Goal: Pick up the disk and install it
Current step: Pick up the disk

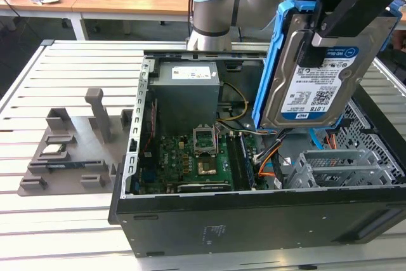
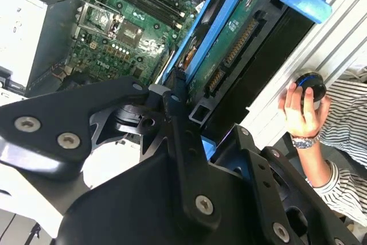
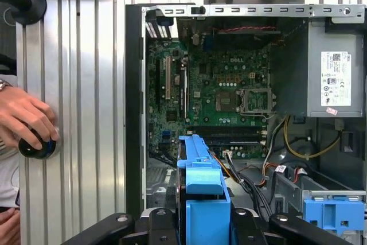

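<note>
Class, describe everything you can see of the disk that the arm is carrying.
The disk is a flat silver rectangle with a white-and-blue label and a blue plastic frame round its edges; the second wrist view shows its green circuit-board underside. The pincer clamps its upper end, holding it tilted, nearly on edge, above the open computer case.

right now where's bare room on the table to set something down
Bare slats of the table lie on the camera side of the grey fixture, with another strip beyond it up to the table's far edge. Crowded: the open case, with boards, cables and the gripper holding the disk above it.
</note>
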Controlling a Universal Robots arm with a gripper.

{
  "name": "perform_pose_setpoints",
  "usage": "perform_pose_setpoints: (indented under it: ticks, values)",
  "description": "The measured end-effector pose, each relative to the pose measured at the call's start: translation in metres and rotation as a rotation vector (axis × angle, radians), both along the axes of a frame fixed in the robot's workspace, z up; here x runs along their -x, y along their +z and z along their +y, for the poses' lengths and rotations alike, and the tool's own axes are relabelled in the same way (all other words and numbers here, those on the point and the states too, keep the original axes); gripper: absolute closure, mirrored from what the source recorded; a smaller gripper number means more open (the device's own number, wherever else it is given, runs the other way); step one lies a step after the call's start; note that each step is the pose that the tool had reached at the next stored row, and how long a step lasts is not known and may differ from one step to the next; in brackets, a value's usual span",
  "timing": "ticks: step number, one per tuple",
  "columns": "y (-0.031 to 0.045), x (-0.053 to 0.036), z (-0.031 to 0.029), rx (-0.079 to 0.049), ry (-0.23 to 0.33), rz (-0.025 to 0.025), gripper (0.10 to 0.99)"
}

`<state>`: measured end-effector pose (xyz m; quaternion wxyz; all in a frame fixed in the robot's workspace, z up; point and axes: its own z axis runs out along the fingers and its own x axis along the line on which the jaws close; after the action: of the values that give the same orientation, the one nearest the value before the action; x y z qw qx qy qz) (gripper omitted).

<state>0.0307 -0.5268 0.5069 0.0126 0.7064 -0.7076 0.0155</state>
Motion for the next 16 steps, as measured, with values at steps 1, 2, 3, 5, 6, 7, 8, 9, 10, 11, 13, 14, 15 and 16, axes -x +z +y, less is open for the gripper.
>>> perform_pose_setpoints:
  ticks: [1,2,3,5,6,7,8,9,10,11,13,14,15,16]
  values:
    - [-0.0002,-0.0015,0.0,0.0,0.0,0.0,0.722]
    - [-0.0006,-0.0068,0.0,0.002,0.0,0.0,0.722]
    - [-0.0009,-0.0108,0.0,0.004,0.0,0.0,0.722]
    - [-0.0014,-0.0168,0.0,0.007,0.0,0.0,0.722]
    - [-0.0016,-0.0193,0.0,0.008,0.0,0.0,0.722]
    - [-0.0018,-0.0219,0.0,0.01,0.0,0.0,0.722]
    - [-0.0021,-0.0243,0.0,0.011,0.0,0.0001,0.722]
    - [-0.0023,-0.0265,0.0,0.012,0.0,0.0,0.722]
    - [-0.0025,-0.0278,0.0,0.013,0.0,0.0,0.722]
    - [-0.0027,-0.0292,0.0,0.014,0.0,0.0,0.722]
    - [-0.0031,-0.0325,0.0,0.015,0.0,0.0,0.722]
    - [-0.0034,-0.0345,0.0,0.016,0.0,0.0,0.722]
    - [-0.0036,-0.0366,0.0,0.017,0.0,0.0,0.722]
    - [-0.0038,-0.0378,0.0,0.018,0.0,0.0,0.722]
